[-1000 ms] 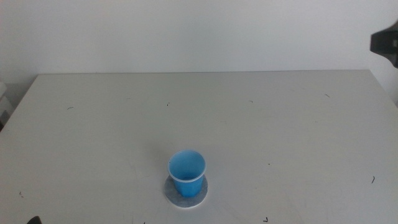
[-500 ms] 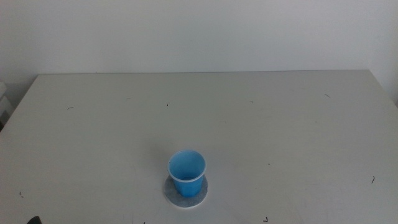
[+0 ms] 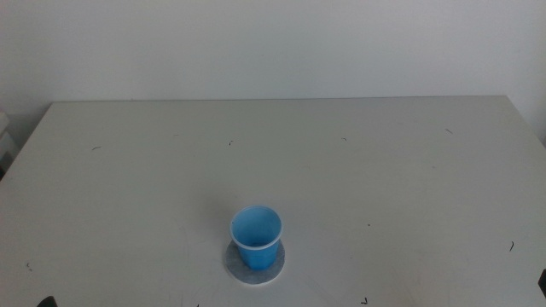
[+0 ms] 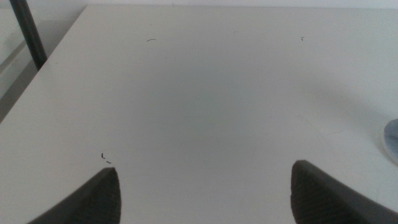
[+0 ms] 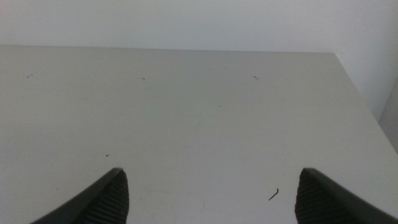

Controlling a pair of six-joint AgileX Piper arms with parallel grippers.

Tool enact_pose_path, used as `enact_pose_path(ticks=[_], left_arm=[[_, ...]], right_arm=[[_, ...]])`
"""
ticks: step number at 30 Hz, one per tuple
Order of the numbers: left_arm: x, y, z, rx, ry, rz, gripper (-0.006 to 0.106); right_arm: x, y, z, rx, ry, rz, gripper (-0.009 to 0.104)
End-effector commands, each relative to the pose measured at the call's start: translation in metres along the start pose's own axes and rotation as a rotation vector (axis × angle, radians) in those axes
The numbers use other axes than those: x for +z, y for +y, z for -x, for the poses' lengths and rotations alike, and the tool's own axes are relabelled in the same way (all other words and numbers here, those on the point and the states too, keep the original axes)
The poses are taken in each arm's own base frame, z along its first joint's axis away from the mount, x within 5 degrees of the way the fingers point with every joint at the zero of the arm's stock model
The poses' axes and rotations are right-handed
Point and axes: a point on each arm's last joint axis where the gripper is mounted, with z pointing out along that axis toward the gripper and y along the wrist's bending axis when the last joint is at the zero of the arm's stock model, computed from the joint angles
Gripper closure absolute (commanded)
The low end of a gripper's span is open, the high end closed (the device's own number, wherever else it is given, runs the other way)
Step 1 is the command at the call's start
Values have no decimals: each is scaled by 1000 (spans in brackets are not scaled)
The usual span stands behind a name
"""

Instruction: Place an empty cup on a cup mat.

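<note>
A small bright blue tapered plastic cup (image 3: 256,236) with a paler, whitish rolled rim is seen standing upright on a flat round cup mat (image 3: 254,264) of mottled grey, marble-like finish with a pale edge. The mat is slightly wider than the cup, so a narrow ring of it is left showing around the cup's base, more of it on the near side. The cup's interior is shown as plain blue, with nothing visible inside.

Both are set on a matt, off-white table (image 3: 384,170), smooth apart from a few small dark scuffs. Relative to the cup, the table's near edge lies close by, while the far edge against the pale wall is well apart from it. Wide bare surface is left open to either side of the cup and behind it.

The left gripper (image 4: 205,186) is held low over the table, away from the cup, with its two dark jaws spread wide and nothing between them; only a sliver of the mat's rim (image 4: 392,138) is caught at the edge of the left wrist view. The right gripper (image 5: 211,190) is likewise held over bare table with its jaws wide apart and empty, the cup out of its view.
</note>
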Motion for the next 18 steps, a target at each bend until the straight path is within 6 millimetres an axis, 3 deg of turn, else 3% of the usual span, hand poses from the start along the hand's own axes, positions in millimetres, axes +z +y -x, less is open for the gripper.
enact_pose_path(ticks=[1, 12, 18], left_arm=[[-2, -1, 8, -11, -84, -11, -5], [-2, -1, 8, -11, -84, -11, -5], [-2, -1, 8, -11, -84, -11, -5]], right_arm=[[-3, 0, 9, -30, -98, -4, 4], [-3, -1, -16, -23, -117, -2, 4], [-7, -1, -15, -22, -153, 0, 4]])
